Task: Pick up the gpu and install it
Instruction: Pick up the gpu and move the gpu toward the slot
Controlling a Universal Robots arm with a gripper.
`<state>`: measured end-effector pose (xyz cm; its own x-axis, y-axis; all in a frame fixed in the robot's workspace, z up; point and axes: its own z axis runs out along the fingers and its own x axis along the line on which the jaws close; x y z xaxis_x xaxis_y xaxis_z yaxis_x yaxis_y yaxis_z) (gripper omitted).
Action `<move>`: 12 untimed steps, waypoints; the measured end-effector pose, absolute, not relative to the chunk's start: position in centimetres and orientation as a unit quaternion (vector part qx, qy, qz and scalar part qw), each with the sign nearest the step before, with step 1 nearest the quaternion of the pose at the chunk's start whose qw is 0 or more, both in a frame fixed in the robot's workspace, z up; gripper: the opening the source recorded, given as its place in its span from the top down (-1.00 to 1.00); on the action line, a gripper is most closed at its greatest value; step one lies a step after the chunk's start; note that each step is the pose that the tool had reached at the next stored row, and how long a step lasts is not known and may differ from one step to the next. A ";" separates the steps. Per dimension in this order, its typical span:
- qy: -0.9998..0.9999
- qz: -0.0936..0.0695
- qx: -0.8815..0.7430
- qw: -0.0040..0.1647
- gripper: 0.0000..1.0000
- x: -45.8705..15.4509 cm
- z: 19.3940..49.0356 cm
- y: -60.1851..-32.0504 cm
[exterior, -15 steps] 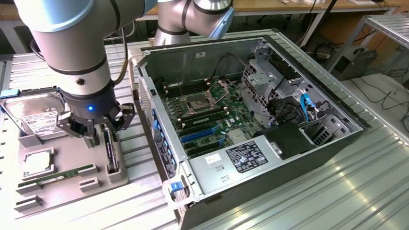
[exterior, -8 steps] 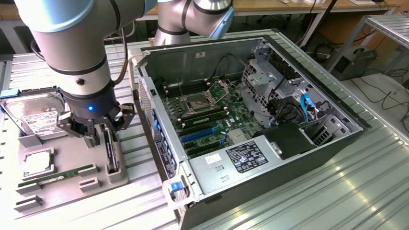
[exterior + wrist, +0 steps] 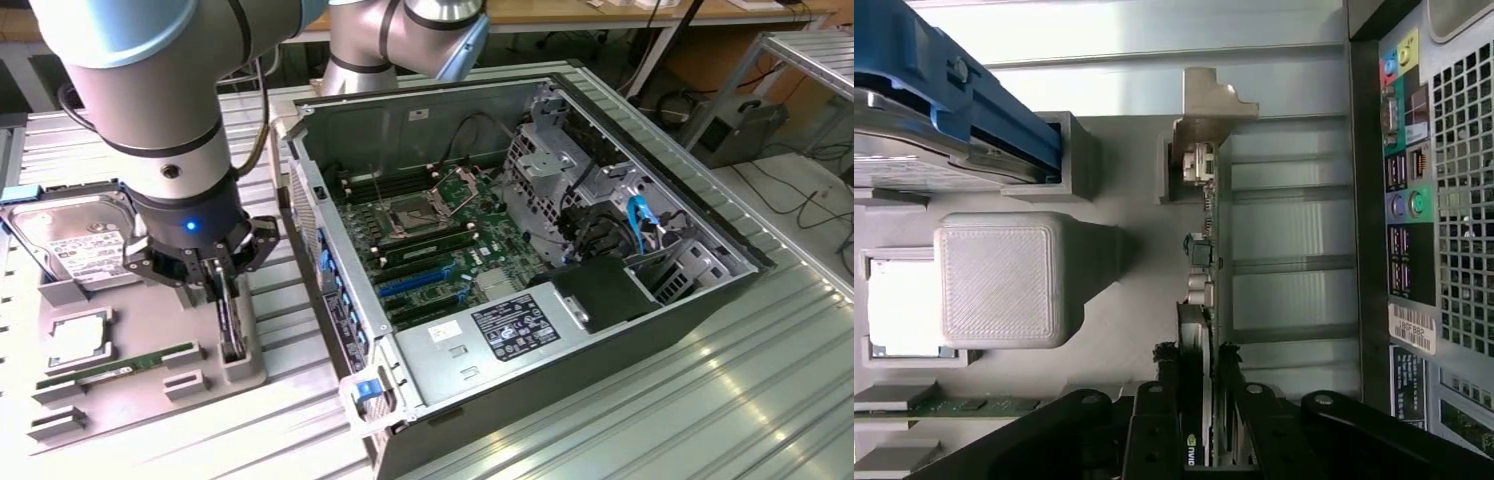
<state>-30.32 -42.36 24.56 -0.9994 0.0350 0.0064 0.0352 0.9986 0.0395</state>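
A: Ribbed metal table (image 3: 747, 385); an open computer case (image 3: 561, 395) lies on it; a grey holder (image 3: 247, 368) sits just beside the case, on the exterior view's left.

B: And the gpu (image 3: 1206, 215)?

A: On edge in the holder's slot; the gripper (image 3: 1198, 355) is clamped on its upper edge.

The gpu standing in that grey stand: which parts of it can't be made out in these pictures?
- Wrist view: the gpu is seen edge-on, so its flat faces, fan included, are hidden.
- Wrist view: the end nearest the camera lies under the tool and is cut off by the picture's edge.
- Exterior view: the tool covers its upper part; a dark sliver shows in the stand.
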 end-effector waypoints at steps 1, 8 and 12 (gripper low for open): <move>-1.000 -0.020 -0.006 0.003 0.47 -30.3 24.6 -42.4; -1.000 -0.020 0.002 0.003 0.47 -30.3 24.6 -42.4; -1.000 -0.020 0.002 0.003 0.47 -30.3 24.9 -42.4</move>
